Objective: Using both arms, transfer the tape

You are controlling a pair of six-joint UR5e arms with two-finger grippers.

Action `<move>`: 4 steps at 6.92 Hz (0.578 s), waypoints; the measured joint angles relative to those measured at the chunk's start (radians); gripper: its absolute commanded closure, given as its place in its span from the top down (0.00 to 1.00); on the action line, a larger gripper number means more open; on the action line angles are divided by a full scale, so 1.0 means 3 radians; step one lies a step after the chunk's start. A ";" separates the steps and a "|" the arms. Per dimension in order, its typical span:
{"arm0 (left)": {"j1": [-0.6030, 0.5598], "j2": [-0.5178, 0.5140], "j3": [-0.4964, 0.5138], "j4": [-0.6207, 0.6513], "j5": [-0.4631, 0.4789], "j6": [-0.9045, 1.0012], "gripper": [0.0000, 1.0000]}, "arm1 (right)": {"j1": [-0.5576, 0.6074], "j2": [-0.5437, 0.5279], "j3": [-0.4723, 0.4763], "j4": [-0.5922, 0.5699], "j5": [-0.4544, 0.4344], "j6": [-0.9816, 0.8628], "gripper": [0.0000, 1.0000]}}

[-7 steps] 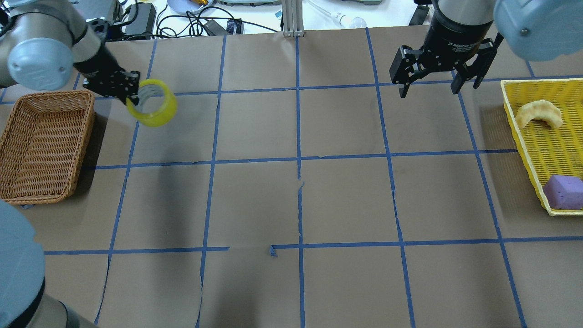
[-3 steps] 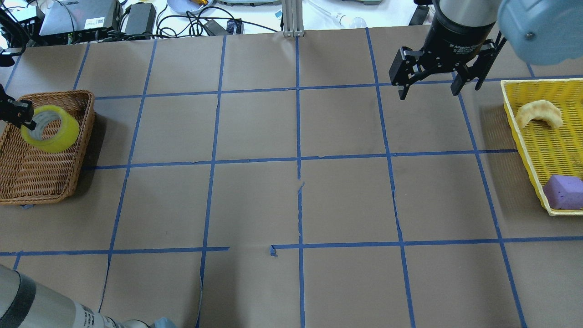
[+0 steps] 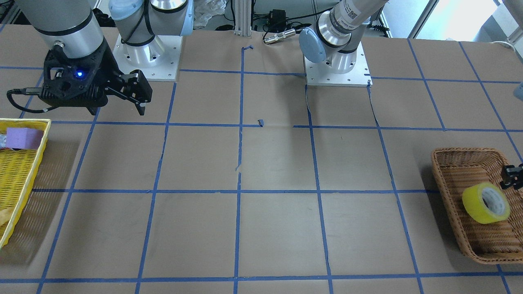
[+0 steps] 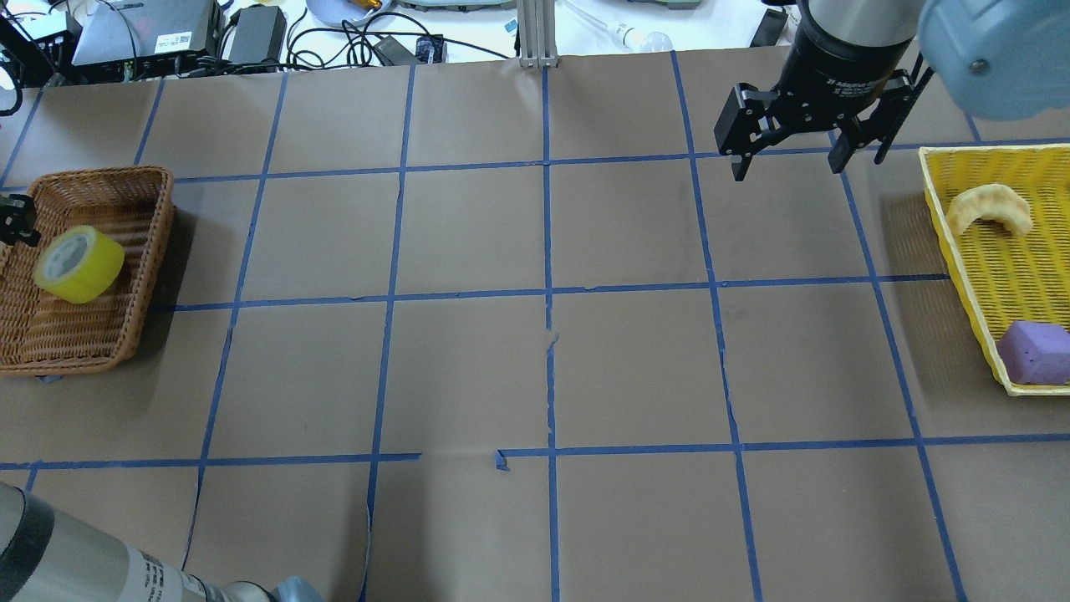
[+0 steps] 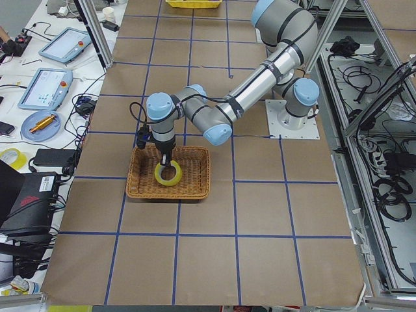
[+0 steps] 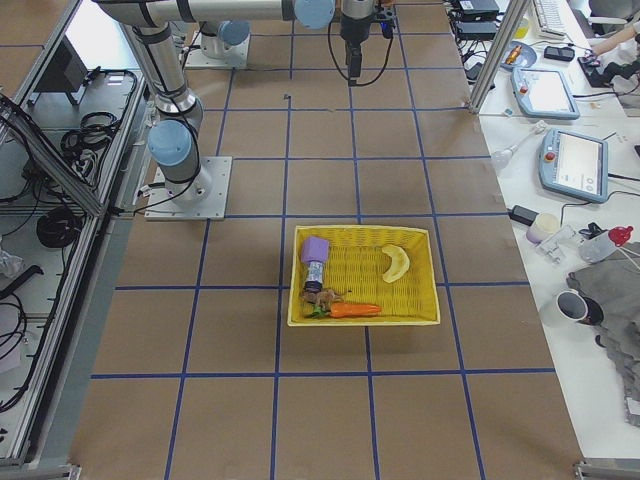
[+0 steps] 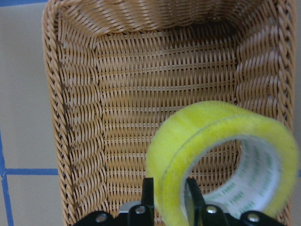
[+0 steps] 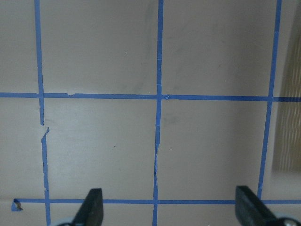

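Observation:
The yellow tape roll (image 4: 84, 266) hangs tilted low inside the brown wicker basket (image 4: 159, 251) at the table's left end. My left gripper (image 4: 18, 221) is at the view's edge and is opening to let go of the roll's wall. In the left wrist view two fingers (image 7: 190, 190) stand either side of the tape's (image 7: 202, 127) yellow wall over the basket floor (image 7: 70, 117). The front view shows the tape (image 3: 476, 202) in the basket (image 3: 439, 171). My right gripper (image 4: 787, 167) is open and empty above the table at the far right, as the right wrist view (image 8: 170, 207) shows.
A yellow tray (image 4: 961, 251) at the right edge holds a purple block (image 4: 1036, 351) and a pale curved banana-like thing (image 4: 991, 207). Blue tape lines grid the brown table. Cables and devices lie beyond the far edge.
My left gripper carried the tape leftward from over the table to above the basket. The right gripper barely moved.

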 measured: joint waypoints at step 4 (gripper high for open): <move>-0.0753 0.0732 0.0172 -0.1312 0.0020 -0.1075 1.00 | -0.0002 -0.0025 0.0003 -0.0013 0.0012 0.0020 1.00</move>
